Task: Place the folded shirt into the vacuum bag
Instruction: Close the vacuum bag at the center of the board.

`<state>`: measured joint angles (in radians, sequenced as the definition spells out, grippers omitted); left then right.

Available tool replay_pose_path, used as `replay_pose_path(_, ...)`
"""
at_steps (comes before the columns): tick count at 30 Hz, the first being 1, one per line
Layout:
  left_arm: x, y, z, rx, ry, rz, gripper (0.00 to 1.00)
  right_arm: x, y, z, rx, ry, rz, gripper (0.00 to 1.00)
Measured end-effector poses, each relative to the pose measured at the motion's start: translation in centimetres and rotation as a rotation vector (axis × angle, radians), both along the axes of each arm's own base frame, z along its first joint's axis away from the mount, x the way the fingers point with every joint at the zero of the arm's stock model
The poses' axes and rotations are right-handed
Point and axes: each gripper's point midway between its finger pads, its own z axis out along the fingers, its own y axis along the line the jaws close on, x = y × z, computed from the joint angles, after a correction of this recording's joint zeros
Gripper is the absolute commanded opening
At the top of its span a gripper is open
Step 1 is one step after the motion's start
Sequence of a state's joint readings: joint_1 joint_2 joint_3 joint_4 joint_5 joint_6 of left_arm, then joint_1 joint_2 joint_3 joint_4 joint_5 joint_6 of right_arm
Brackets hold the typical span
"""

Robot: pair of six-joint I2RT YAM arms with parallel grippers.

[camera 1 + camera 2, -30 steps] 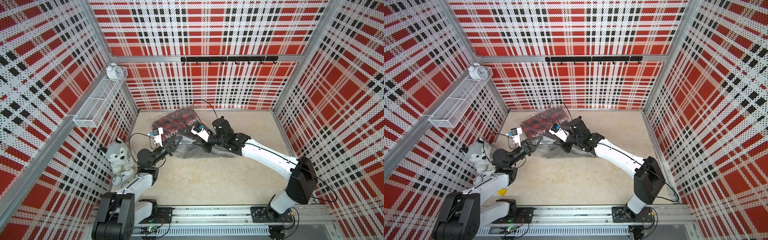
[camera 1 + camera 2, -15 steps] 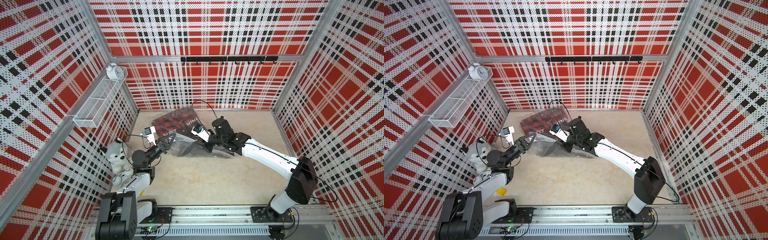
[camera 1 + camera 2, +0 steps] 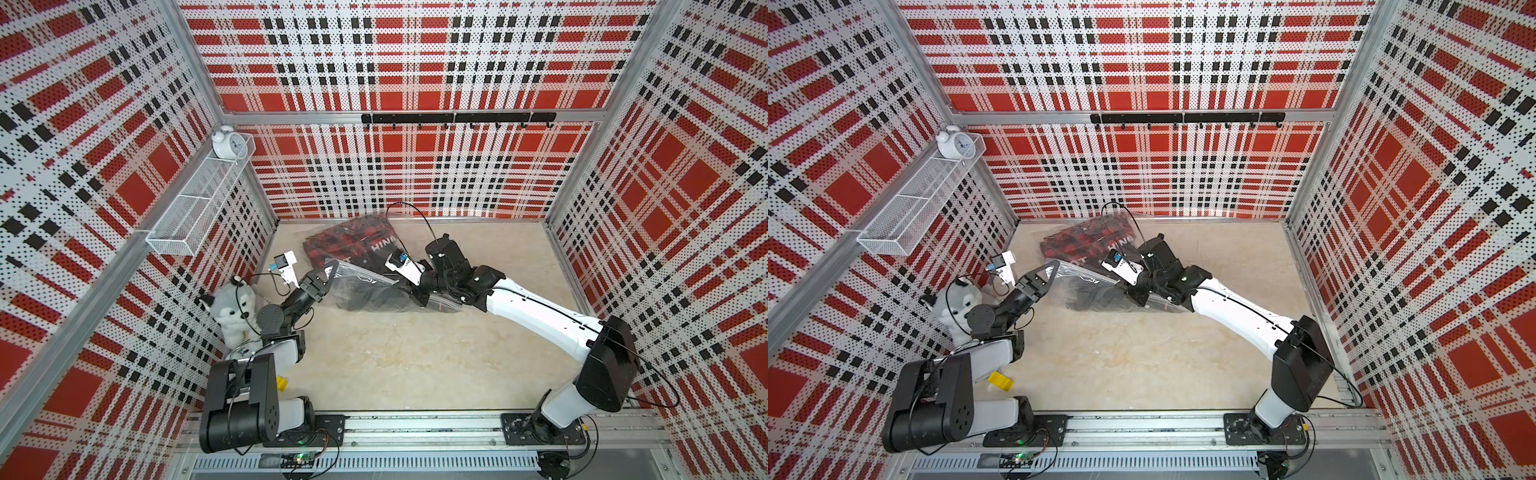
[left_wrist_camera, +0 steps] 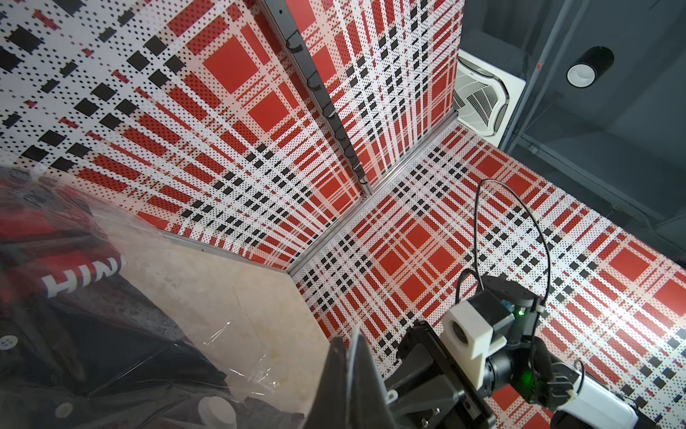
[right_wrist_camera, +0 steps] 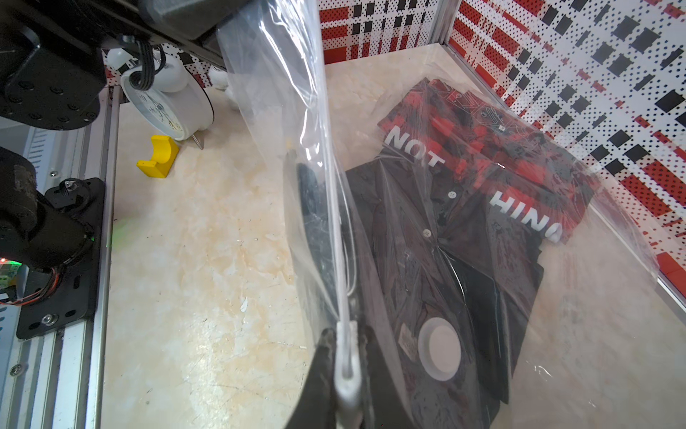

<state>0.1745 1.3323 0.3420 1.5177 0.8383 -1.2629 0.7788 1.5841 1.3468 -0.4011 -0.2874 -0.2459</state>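
Our folded dark red-and-black shirt (image 5: 427, 241) lies inside the big clear plastic vacuum bag (image 5: 594, 278) on the counter (image 5: 204, 260). Our right end effector (image 5: 347, 334) pinches the small white zip slider (image 5: 347, 382). Our left end effector (image 3: 328, 272) pinches the bag's other corner. The zip edge runs straight between them.

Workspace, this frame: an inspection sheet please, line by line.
Surface: beige marbled tabletop, scuffed.
Job's things: shirt lies inside the clear vacuum bag; round valve on top.
Clutter: plush husky, yellow clip, alarm clock by the left arm's base.
Grippers: left gripper shut on the bag's corner; right gripper shut on the zip slider.
Cables: black cable loops above the right wrist; none seen snagged.
Surroundings: plaid perforated walls, hook rail, wire shelf holding a second clock.
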Motion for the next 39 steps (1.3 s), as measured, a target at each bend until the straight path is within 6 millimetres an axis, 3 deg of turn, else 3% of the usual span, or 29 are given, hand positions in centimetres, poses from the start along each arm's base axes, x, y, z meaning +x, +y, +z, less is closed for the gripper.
replay_pose_path(6,-0.1,0.3,0.3,-0.008,-0.013,0.005,0.0,-0.5,-1.1,-0.4,-0.014,0.002,-0.02,0.0)
replay_pose_path(20,1.0,3.6,0.2,-0.041,0.012,0.084,0.0,-1.2,-4.1,-2.8,-0.063,0.025,-0.099,0.0)
replay_pose_path(31,2.1,6.3,0.6,-0.089,0.035,0.128,0.0,-1.6,-5.5,-2.3,-0.063,0.013,-0.144,0.0)
replay_pose_path(39,3.0,8.1,0.8,-0.131,0.061,0.153,0.0,-1.7,-6.4,-3.1,-0.095,0.034,-0.185,0.0)
